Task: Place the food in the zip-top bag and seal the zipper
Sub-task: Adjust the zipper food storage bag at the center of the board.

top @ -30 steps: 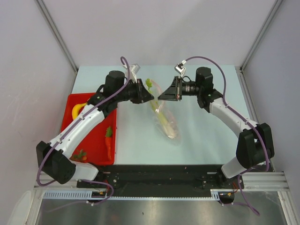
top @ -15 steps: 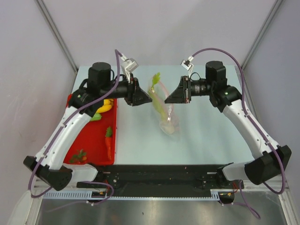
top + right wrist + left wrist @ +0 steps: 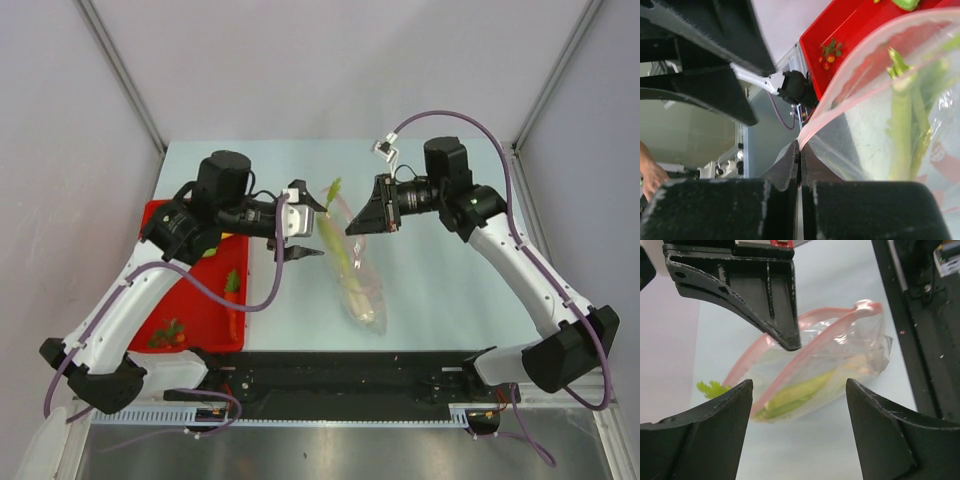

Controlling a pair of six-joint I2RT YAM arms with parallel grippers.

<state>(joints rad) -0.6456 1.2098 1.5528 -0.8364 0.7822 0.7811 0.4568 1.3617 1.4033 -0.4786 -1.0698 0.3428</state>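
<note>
Overhead first: zip-top bag is seen over the middle of the table, mouth at the far end, closed end trailing toward the near edge. One celery stalk is carried inside, its green tip poking out past the mouth. Right gripper is clamped on the right side of the mouth, jaws pressed together on the plastic. Left gripper is held just left of the bag, jaws spread wide, nothing gripped. At the left, the red tray is partly covered by the left arm; a carrot and small tomatoes are seen lying in it.

Left wrist now: the two fingers are framed wide apart and the bag is seen beyond them, untouched. The zipper is shown parted into two pink arcs, mouth open, with the celery stalk lying inside.

Right wrist last: the fingers are shown shut tight on the pink edge of the bag mouth. The celery is viewed through the clear film. Beyond it, the tray is made out with the small tomatoes and a green vegetable.
</note>
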